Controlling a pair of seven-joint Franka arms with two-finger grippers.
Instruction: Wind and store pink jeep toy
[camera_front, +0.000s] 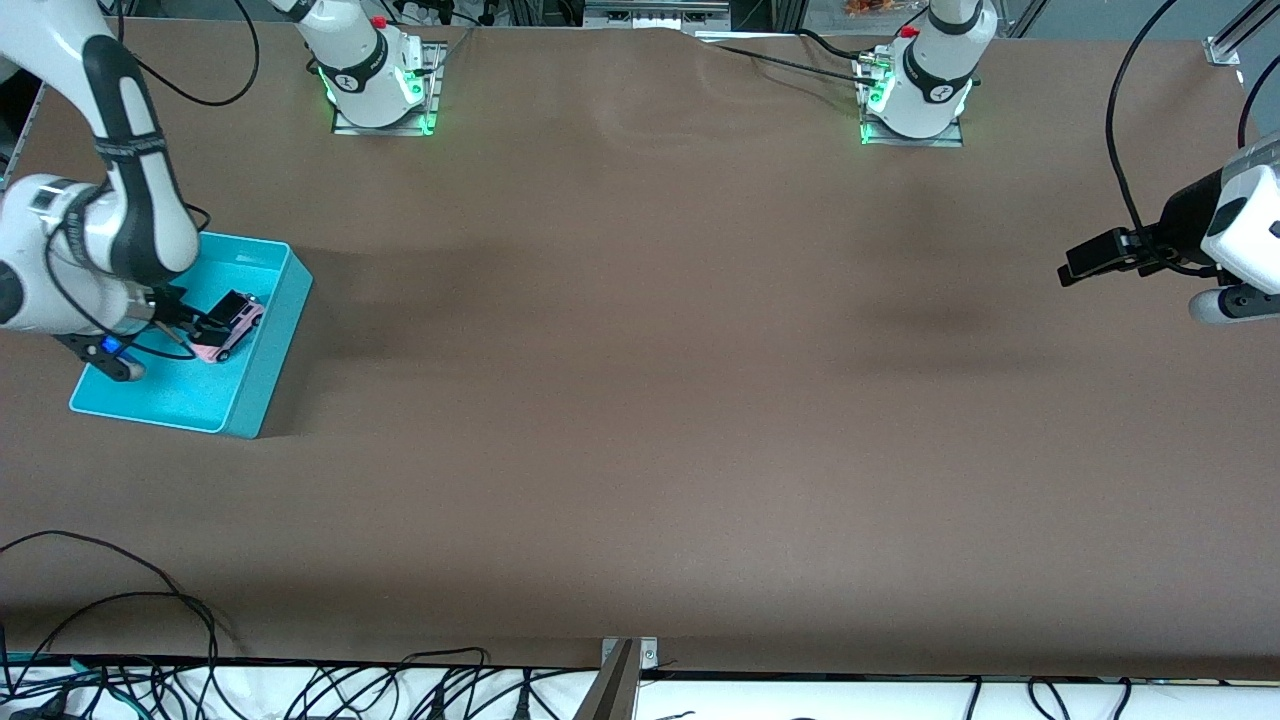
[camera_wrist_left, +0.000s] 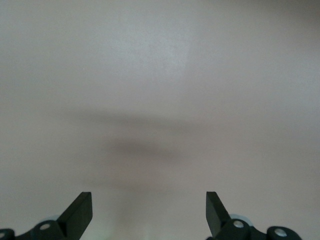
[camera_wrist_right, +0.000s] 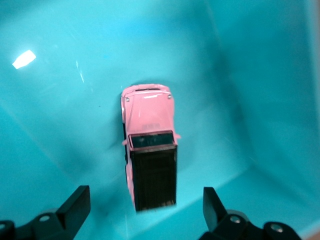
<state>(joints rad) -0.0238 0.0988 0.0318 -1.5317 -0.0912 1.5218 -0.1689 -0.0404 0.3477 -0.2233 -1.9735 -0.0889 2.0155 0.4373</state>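
Over the turquoise bin (camera_front: 262, 345) at the right arm's end of the table, the right gripper (camera_wrist_right: 145, 210) hangs with its fingers spread wide, holding nothing. Between those fingers, lower down, the pink jeep toy (camera_front: 230, 327) sits on the bin's floor, its black roof up and its pink hood pointing toward the lower left in the front view. At the table's other end the left gripper (camera_wrist_left: 149, 212) waits above bare brown table (camera_front: 640, 400), fingers also spread apart.

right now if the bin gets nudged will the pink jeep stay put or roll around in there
The pink jeep toy sits on its wheels on the smooth floor of the turquoise bin, so it would probably roll along its length. It looks small and stiff, likely light. The right gripper, open above it, holds nothing back.
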